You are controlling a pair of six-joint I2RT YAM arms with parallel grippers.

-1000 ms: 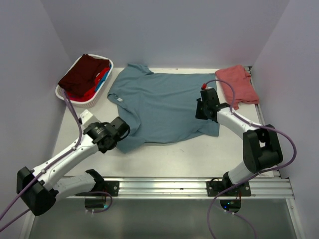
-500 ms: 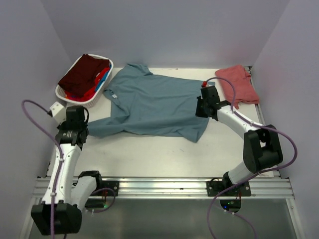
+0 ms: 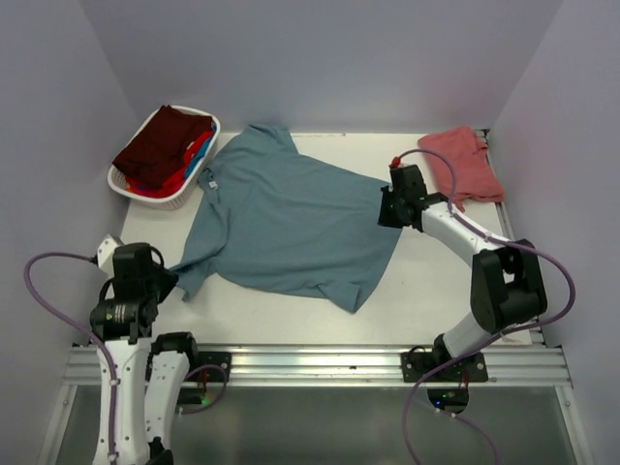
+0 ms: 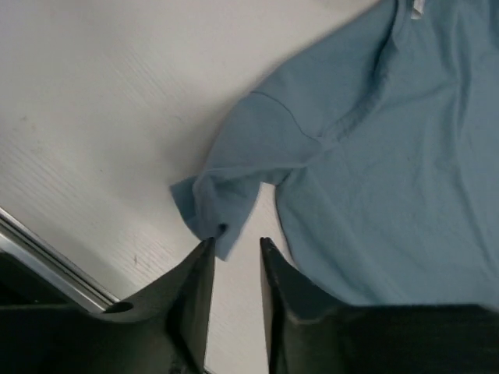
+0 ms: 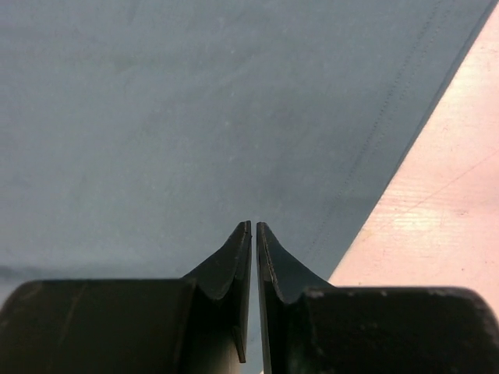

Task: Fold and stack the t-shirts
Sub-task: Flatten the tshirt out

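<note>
The teal-blue t-shirt [image 3: 291,221] looks limp and light; best pinched at hems. Left tool [image 4: 234,248] stands apart at its sleeve; right tool [image 5: 253,227] is together, seemingly on cloth.

We count two arms, each with one gripper: left gripper [image 3: 167,282], right gripper [image 3: 387,208]. One slate-blue t-shirt [image 3: 291,218] at centre. One salmon-red t-shirt [image 3: 463,165] at 2 o'clock. One white basket [image 3: 147,190] at 10 o'clock; inside, one maroon shirt [image 3: 163,143], one bright blue [image 3: 202,151], one red [image 3: 177,178].
</note>
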